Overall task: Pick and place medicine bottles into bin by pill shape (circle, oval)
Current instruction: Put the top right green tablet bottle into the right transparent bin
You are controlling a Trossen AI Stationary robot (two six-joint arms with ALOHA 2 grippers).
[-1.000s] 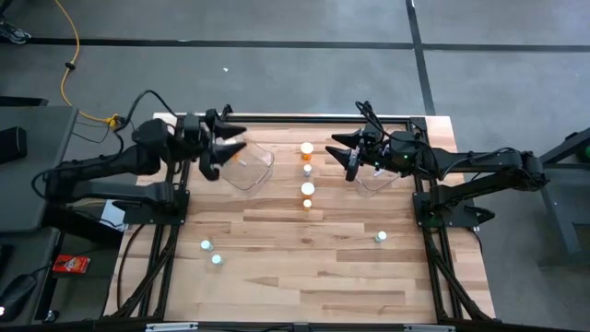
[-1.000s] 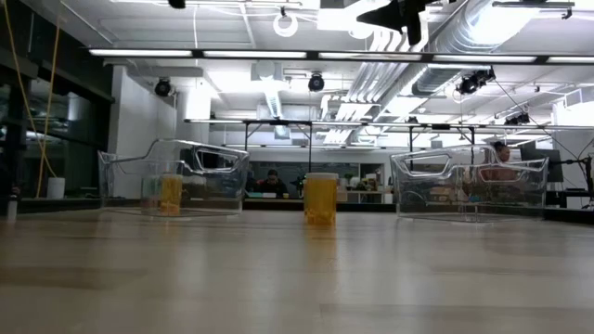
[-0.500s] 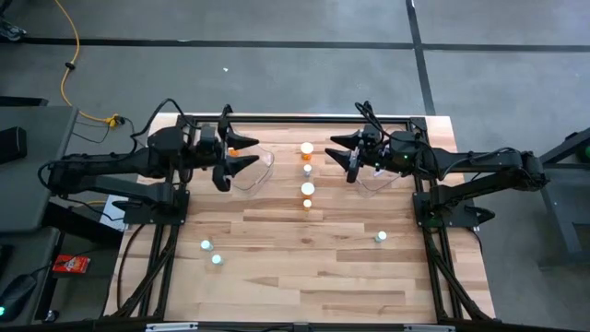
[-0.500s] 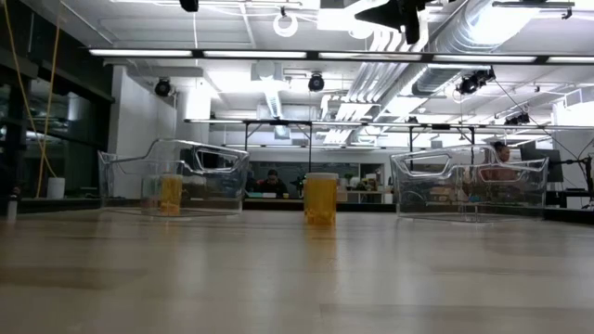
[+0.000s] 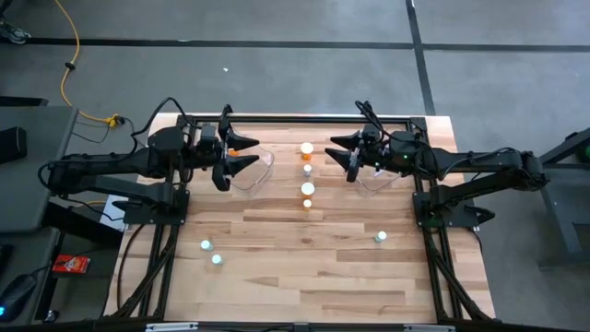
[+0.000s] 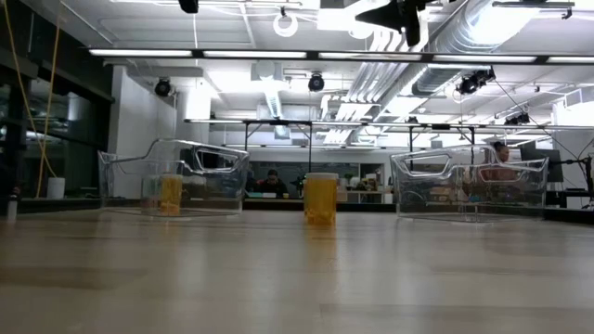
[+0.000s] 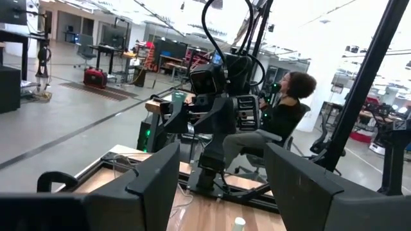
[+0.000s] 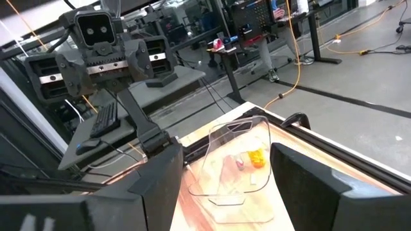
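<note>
Both grippers, left (image 5: pixel 241 152) and right (image 5: pixel 343 153), are held with fingers spread, empty, above the clear bins (image 5: pixel 251 171).

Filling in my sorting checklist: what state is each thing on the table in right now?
Left pincer: open, empty, above the left bin.
Right pincer: open, empty, beside the right bin.
Left bin: upright, an orange bottle inside.
Right bin: upright, contents unclear.
Orange bottles: capped, standing mid-table, not binned.
Pale bottles: loose on the table, not binned.
</note>
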